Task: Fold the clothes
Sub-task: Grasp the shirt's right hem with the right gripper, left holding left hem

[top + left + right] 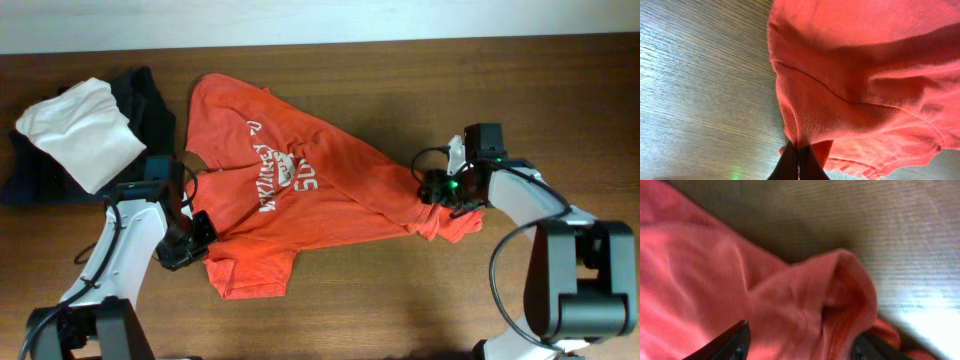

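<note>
The orange-red T-shirt with white lettering lies crumpled across the middle of the table. My left gripper is at the shirt's left edge, shut on a pinch of its ribbed fabric. My right gripper is over the bunched right end of the shirt. Its fingers are spread wide, with a raised fold of the cloth between them.
A folded white garment lies on dark folded garments at the back left. The wooden table has its far edge along the top of the overhead view.
</note>
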Controlling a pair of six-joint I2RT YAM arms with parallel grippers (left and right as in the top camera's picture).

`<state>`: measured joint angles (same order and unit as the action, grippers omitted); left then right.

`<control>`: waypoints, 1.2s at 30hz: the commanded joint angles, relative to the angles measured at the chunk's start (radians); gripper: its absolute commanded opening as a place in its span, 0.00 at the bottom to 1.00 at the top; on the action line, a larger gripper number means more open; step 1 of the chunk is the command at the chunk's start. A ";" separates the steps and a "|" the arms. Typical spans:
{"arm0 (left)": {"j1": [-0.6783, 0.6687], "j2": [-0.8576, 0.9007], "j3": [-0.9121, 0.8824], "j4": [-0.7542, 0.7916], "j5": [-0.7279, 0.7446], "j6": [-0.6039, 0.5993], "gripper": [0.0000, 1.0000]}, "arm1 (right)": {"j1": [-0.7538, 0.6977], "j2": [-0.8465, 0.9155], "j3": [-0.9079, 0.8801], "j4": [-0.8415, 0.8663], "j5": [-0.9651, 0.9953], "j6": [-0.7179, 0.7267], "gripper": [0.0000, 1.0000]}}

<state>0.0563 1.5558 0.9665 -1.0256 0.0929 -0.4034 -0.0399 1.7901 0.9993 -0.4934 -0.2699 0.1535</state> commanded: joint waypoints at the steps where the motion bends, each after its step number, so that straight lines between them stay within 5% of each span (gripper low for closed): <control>1: -0.003 -0.011 0.012 0.005 0.005 0.016 0.00 | -0.006 0.015 0.011 0.058 -0.037 -0.007 0.58; 4: -0.003 -0.011 0.013 0.008 0.005 0.016 0.00 | -0.007 0.011 0.015 0.071 -0.033 -0.007 0.05; 9: -0.003 -0.011 0.012 0.019 0.004 0.016 0.00 | -0.007 -0.087 0.104 0.067 -0.026 -0.006 0.04; 12: -0.003 -0.011 0.012 0.020 0.004 0.016 0.00 | -0.008 -0.113 0.317 0.156 0.209 0.051 0.04; 14: -0.003 -0.011 0.012 0.019 0.005 0.016 0.00 | -0.008 -0.110 0.423 0.219 0.384 0.065 0.40; 16: -0.003 -0.011 0.012 0.019 0.004 0.016 0.00 | -0.008 -0.110 0.437 0.177 0.415 0.064 0.99; 23: -0.003 -0.011 0.012 0.031 0.004 0.016 0.00 | -0.008 -0.104 0.396 -0.551 0.439 0.065 0.99; 26: -0.003 -0.011 0.012 0.035 0.004 0.016 0.00 | -0.007 -0.104 0.328 -0.663 0.386 0.065 0.98; 36: -0.003 -0.011 0.013 0.053 0.004 0.016 0.00 | -0.008 -0.104 -0.032 -0.341 0.379 0.098 0.69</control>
<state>0.0563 1.5555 0.9672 -0.9779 0.0963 -0.4034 -0.0433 1.6886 1.0229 -0.9047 0.1070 0.2398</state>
